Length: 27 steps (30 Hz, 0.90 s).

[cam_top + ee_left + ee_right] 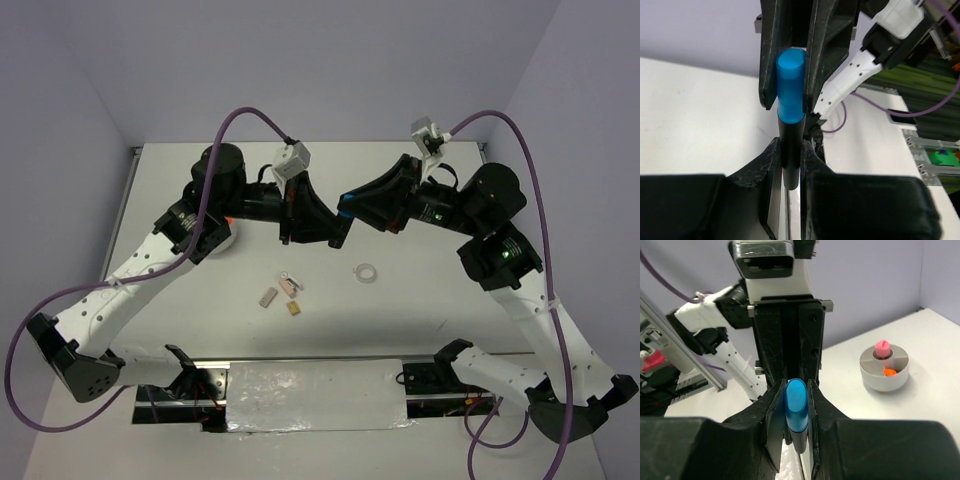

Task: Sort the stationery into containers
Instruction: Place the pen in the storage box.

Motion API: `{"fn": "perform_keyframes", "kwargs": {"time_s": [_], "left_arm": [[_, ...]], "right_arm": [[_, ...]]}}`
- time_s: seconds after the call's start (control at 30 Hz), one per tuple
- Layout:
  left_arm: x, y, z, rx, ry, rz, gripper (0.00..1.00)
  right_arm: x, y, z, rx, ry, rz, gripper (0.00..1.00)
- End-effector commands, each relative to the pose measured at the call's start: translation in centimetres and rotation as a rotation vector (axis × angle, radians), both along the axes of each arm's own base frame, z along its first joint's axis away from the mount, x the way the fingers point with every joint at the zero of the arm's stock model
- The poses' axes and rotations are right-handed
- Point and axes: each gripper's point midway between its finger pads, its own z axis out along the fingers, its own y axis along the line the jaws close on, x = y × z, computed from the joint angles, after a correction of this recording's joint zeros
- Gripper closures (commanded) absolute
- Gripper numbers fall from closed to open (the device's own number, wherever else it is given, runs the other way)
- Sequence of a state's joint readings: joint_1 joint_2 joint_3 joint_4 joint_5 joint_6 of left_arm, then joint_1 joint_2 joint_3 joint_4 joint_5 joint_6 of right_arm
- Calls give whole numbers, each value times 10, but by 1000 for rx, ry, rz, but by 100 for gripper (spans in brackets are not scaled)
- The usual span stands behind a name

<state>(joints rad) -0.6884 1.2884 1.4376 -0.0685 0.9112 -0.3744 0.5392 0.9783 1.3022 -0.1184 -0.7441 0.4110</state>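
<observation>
Plainly, the marker [790, 120] is black (blue-capped).

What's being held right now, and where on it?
The blue-capped marker, by both claws: left claw clamps the black barrel, right claw clamps the blue cap.

One marker [791, 90], one bowl [874, 381], one ring [366, 272]

Both arms meet over the middle of the counter [420, 320], left fingers [760, 170] and right fingers [772, 410] clamped on one blue-capped marker [791, 85], barring passage between them. The white bowl [880, 382] sits partly beneath the left arm. Open counter lies around the clear ring [366, 272] and small blocks [268, 297], and along the far edge.
</observation>
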Motion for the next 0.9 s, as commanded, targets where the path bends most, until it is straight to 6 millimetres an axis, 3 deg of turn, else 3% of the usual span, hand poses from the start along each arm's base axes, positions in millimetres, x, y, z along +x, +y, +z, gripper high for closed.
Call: {"fn": "perform_keyframes", "kwargs": {"time_s": [0.0,0.1,0.13,0.17,0.3,0.33,0.37,0.5,0.6,0.63,0.67,0.7,0.77,0.8,0.87], "left_arm": [[22,27,67,-152,-297,223,100],[31,33,45,-95,-237,301,98],[34,35,40,-81,-216,325,92],[36,36,36,-72,-200,347,77],[44,41,18,-46,-103,417,45],[46,42,14,-41,-88,435,27],[47,44,10,-32,-70,448,1],[56,62,-11,31,-4,585,1],[67,97,-31,90,85,803,1],[72,112,-35,100,119,896,1],[83,149,-34,59,195,1128,1],[80,177,-60,137,278,1265,1],[74,230,-78,106,419,1556,1],[65,244,-99,191,447,1611,1],[58,265,-110,218,498,1729,1]], "right_arm": [[-23,4,-66,-181,226,113,100],[-4,5,-53,-101,239,10,100],[3,7,-48,-65,226,-10,100],[7,8,-47,-40,260,-27,100],[41,7,-46,15,298,-170,100],[46,7,-45,19,297,-185,100],[54,9,-51,13,316,-198,100],[80,15,-64,22,328,-249,100],[117,23,-82,53,366,-343,100],[131,23,-85,89,390,-396,100],[137,31,-91,103,406,-407,100],[154,43,-113,90,447,-431,100],[171,64,-117,120,463,-466,100],[188,81,-129,112,479,-483,100],[201,104,-142,122,512,-515,100]]}}
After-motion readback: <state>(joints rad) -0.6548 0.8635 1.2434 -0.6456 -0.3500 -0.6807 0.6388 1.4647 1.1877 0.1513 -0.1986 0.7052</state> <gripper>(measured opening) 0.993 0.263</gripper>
